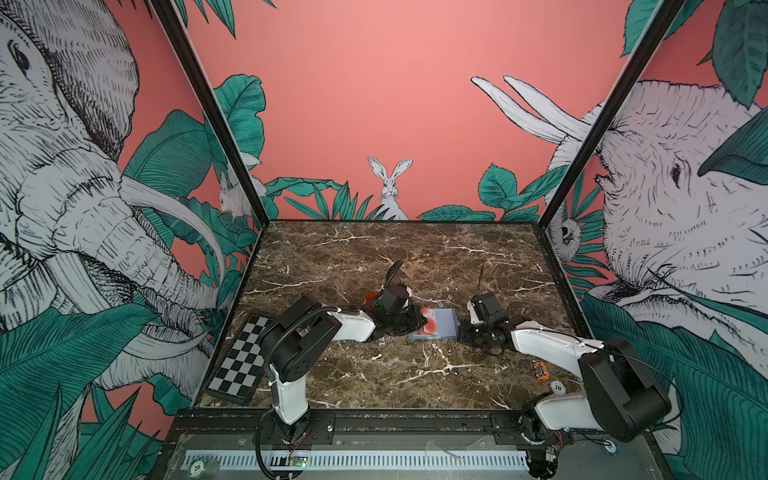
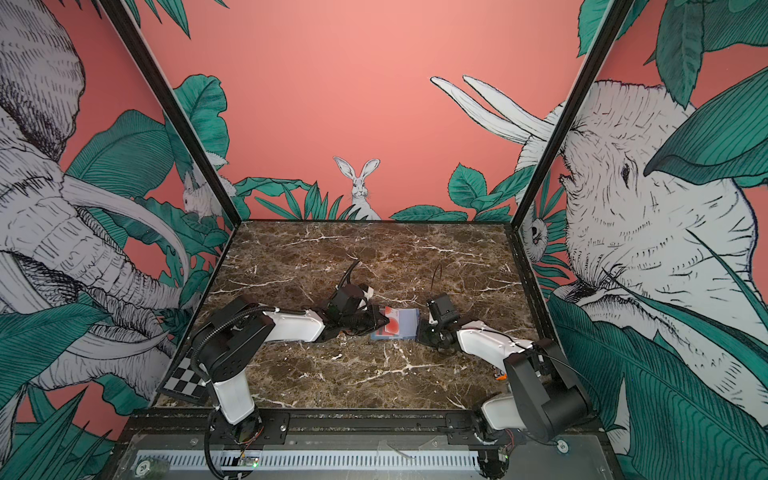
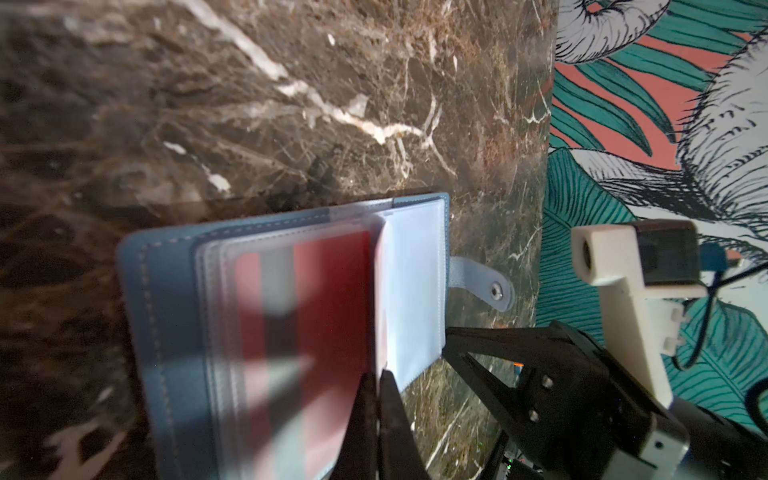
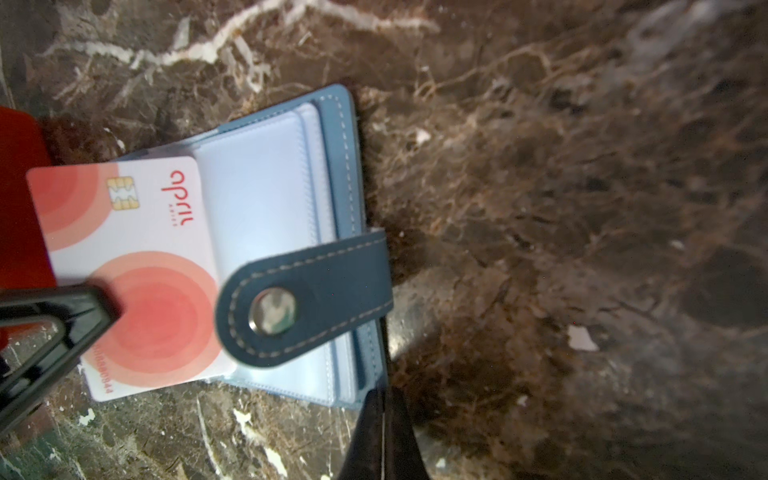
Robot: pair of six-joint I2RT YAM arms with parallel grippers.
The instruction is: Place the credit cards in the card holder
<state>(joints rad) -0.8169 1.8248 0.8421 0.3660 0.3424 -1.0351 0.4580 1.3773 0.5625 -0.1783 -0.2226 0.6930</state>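
Left claw (image 3: 377,374) clamped on credit card (image 4: 137,232); right claw (image 4: 378,390) pinched on card holder (image 4: 340,158) edge. Snap tab (image 4: 303,299) overlies the sleeves, beside the card. Checkerboard panel (image 1: 243,361) at table (image 1: 374,257) edge.

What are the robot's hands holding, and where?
Left gripper pinches a credit card by its outer edge; right gripper seems to pinch the card holder at its edge beside the snap tab.

Slate-blue leather-look card holder (image 1: 445,319) open on brown marble tabletop (image 1: 374,257), centre; white red-circled plastic credit card (image 1: 430,327) on its left half; black-and-white checkerboard panel (image 1: 243,357) front-left.
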